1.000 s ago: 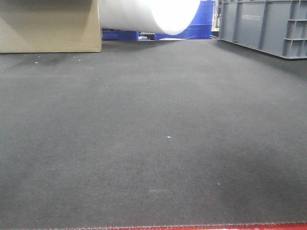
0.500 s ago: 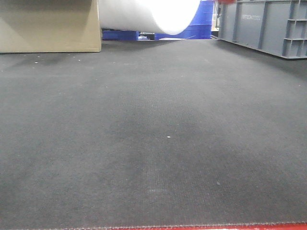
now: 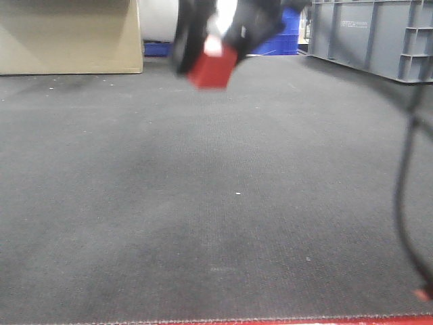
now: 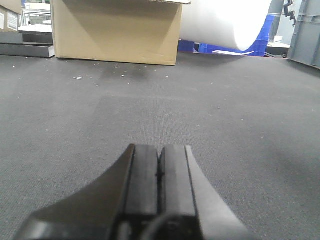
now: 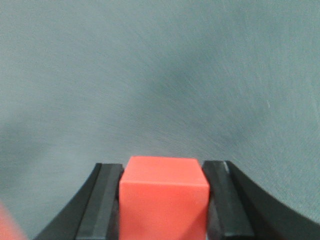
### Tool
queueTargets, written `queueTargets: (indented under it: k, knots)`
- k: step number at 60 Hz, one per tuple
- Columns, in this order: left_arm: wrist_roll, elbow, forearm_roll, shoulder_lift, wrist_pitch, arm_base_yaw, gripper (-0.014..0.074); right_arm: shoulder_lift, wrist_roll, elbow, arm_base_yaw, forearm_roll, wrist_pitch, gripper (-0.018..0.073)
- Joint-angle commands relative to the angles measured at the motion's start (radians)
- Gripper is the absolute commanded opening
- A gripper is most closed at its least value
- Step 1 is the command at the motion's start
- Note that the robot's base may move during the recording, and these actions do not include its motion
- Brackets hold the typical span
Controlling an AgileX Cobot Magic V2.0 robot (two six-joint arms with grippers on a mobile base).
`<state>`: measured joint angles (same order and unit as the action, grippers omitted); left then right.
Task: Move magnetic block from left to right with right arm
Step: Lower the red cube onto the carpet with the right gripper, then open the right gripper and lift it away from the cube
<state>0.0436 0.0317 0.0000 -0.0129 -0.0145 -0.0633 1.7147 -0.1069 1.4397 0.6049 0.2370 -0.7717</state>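
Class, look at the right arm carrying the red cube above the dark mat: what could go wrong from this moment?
1. The magnetic block is pinched only by two side faces between the right gripper's fingers, high above the mat; it could slip out and bounce away.
2. The front view is motion-blurred, suggesting a fast swing, so the placement may overshoot.

dark grey textured mat [image 3: 216, 203] underfoot; tan cardboard box [image 4: 115, 30] at far left; white roll [image 4: 225, 20] beside it; blue crates [image 3: 284, 37] behind; grey plastic crate [image 3: 379, 37] at far right.
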Motion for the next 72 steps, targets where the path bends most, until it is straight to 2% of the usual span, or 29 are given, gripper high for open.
queueTargets:
  k: [1, 12, 38, 44, 58, 72]
  knots:
    - [0.004, 0.008, 0.000, -0.014, 0.090, 0.000, -0.0116, -0.002, 0.107, 0.055, 0.011, -0.068, 0.023, 0.0202]
    - [0.004, 0.008, 0.000, -0.014, 0.090, 0.000, -0.0116, 0.063, 0.263, 0.056, 0.011, -0.129, 0.021, 0.0202]
    - [0.004, 0.008, 0.000, -0.014, 0.090, 0.000, -0.0116, 0.164, 0.281, 0.056, 0.011, -0.138, 0.011, 0.0218]
    - [0.004, 0.008, 0.000, -0.014, 0.090, 0.000, -0.0116, 0.167, 0.281, 0.056, 0.011, -0.140, 0.005, 0.0291]
    - [0.004, 0.008, 0.000, -0.014, 0.090, 0.000, -0.0116, 0.167, 0.281, 0.062, 0.011, -0.140, -0.041, 0.0652]
    - [0.004, 0.008, 0.000, -0.014, 0.090, 0.000, -0.0116, 0.124, 0.281, 0.097, 0.008, -0.143, -0.063, 0.0632]
